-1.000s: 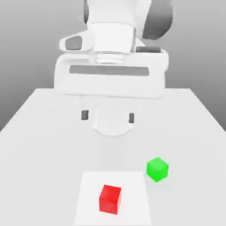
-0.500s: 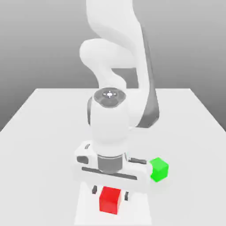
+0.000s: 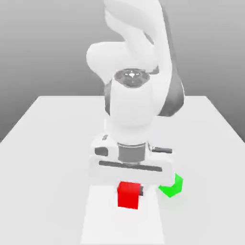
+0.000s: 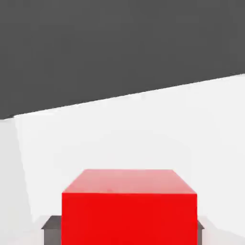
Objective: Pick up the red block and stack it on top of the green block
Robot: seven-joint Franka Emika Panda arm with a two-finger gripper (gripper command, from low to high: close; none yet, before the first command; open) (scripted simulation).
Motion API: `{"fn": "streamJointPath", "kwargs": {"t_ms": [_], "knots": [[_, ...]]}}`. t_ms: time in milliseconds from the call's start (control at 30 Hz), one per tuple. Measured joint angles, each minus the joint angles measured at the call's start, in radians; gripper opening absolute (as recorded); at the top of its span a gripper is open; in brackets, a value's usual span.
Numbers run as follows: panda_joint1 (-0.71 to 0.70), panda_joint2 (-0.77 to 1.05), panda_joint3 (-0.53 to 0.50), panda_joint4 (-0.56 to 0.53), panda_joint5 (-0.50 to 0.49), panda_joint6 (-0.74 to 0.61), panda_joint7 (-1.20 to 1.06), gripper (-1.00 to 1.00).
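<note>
White tabletop (image 3: 48, 143) under a grey backdrop. The gripper (image 3: 129, 194) points straight down, clenched on the red block (image 3: 128, 194), one dark finger (image 3: 141, 190) showing at its side. This cube has no long axis; it sits square, flat face toward the exterior view, above a paler square patch (image 3: 95, 220). Just beside it, toward the exterior view's right, is the green block (image 3: 173, 187), partly behind the hand.

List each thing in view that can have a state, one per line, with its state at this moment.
gripper: shut on the red block.
red block: held between the fingers, not yet on the green block.
green block: on the table, nothing stacked on it, partly hidden behind the hand.
</note>
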Motion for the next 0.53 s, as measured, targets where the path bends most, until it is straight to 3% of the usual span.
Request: {"fn": "streamJointPath", "kwargs": {"t_ms": [200, 333, 467, 500, 533], "knots": [[0.175, -0.205, 0.073, -0.176, 0.077, -0.028, -0.126, -1.0], [0.177, -0.124, 0.097, -0.196, 0.044, 0.074, -0.114, -1.0], [0.154, 0.017, 0.094, -0.193, -0.052, 0.209, -0.048, -1.0], [0.15, 0.036, 0.091, -0.193, -0.069, 0.227, -0.036, 1.0], [0.145, 0.036, 0.091, -0.193, -0.069, 0.227, -0.036, 1.0]]}}
